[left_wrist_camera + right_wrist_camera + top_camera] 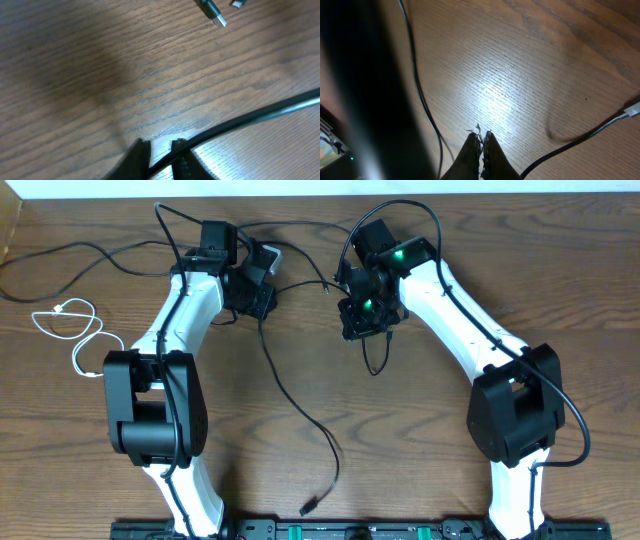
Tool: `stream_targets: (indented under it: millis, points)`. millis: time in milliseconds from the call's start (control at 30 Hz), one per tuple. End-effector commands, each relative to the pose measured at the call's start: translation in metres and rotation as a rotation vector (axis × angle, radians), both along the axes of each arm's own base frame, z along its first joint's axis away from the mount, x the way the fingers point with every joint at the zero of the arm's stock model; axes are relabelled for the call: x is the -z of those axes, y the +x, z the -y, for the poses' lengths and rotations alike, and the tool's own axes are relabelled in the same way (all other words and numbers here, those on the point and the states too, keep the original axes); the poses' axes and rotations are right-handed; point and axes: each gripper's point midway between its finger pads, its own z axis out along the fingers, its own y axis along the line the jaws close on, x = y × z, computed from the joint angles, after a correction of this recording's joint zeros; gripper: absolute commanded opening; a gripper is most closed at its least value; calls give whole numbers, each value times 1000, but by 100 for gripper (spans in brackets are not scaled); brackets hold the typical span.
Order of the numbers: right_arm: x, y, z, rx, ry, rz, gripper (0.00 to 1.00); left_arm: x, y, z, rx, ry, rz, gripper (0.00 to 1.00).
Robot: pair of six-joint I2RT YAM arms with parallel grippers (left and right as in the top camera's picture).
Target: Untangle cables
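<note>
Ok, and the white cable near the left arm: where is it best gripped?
Probably the white cable at the outer bend of a loop, coming straight down from above, jaws across the strand. It lies flat in loose curves on the table, apart from the black cables, so one strand can be pinched alone.

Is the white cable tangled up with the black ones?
No, seen from overhead the white cable lies alone at the left of the view, crossing none of the black cables.
</note>
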Motion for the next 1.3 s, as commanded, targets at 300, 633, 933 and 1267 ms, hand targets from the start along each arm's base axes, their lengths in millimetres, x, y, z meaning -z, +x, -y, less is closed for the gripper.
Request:
stream_targets:
  millis: [300,633,933,1267]
  points:
    - [-4,-8,2,0,-6,-24,11,-36,-12,-5,-142,-50,-30,7]
    - [-3,-14,5,-21,-18,-40,4,-140,-32,-60,-458,-163,91,7]
    - [-6,0,-3,-22,18,18,22,-136,-75,-61,-479,-141,-53,7]
    - [-29,59,-35,-61,154,318,93,-132,-92,-51,-464,-175,-134,7]
